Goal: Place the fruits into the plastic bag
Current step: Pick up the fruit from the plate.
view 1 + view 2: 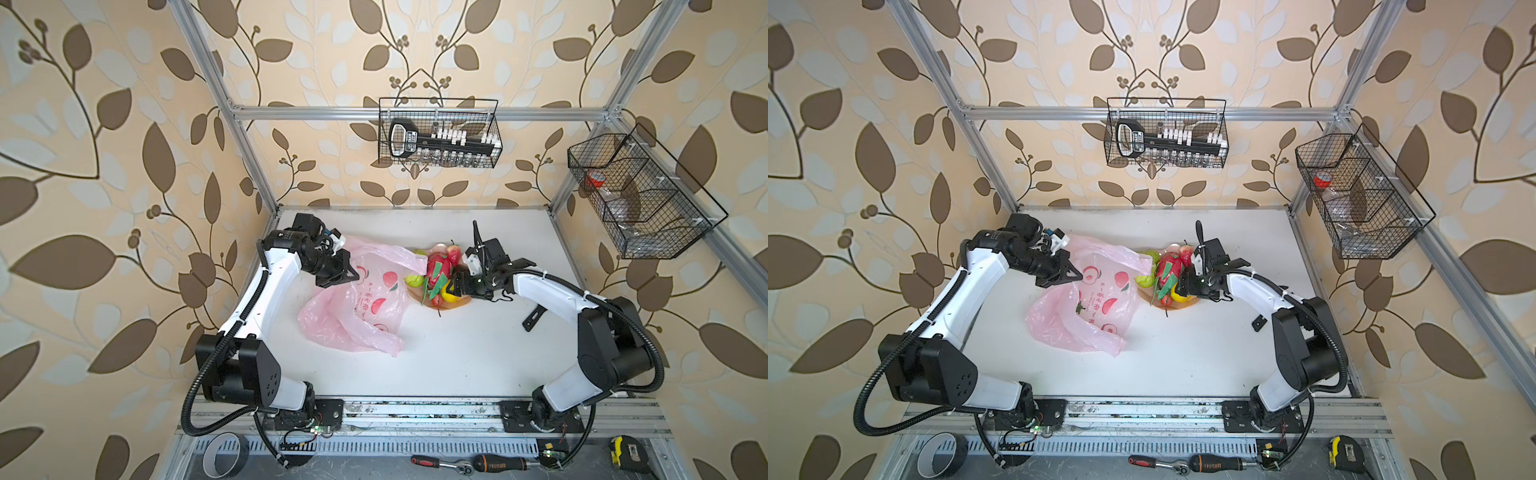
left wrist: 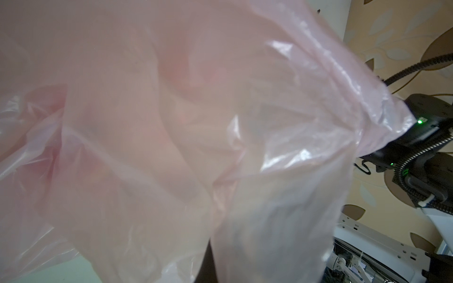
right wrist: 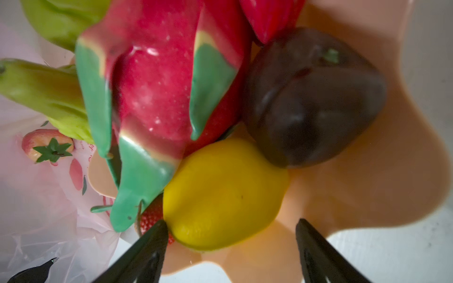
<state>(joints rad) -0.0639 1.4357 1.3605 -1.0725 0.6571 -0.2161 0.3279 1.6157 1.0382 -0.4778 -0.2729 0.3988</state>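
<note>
We have the right gripper (image 3: pixel 231 229) low over the peach dish (image 3: pixel 367 191), its two black fingers spread apart with the yellow lemon (image 3: pixel 224 193) lying straight ahead of them, one fingertip (image 3: pixel 159 227) just beside the lemon's side and the other standing clear of it over bare dish. Nothing is held there yet. As we read it, the lemon's long axis runs slantwise to the line between the fingertips, so closing would take it more lengthwise than across, provided we push a little further forward first. The dragon fruit (image 3: pixel 157 80) leans close against the lemon, the dark purple fruit (image 3: pixel 313 98) touches it on the far side, and a strawberry (image 3: pixel 152 218) peeks out just by the near fingertip, which could be nudged or pinched along with it. In both top views the fruits sit heaped on the dish between the two arms, with the right arm plainly the nearer. Our left gripper (image 1: pixel 345 272) is clamped shut on the pink plastic bag (image 1: pixel 353 307), holding a fold of it raised beside the dish; the bag's edge drapes toward the green pear (image 1: pixel 414 281).
</note>
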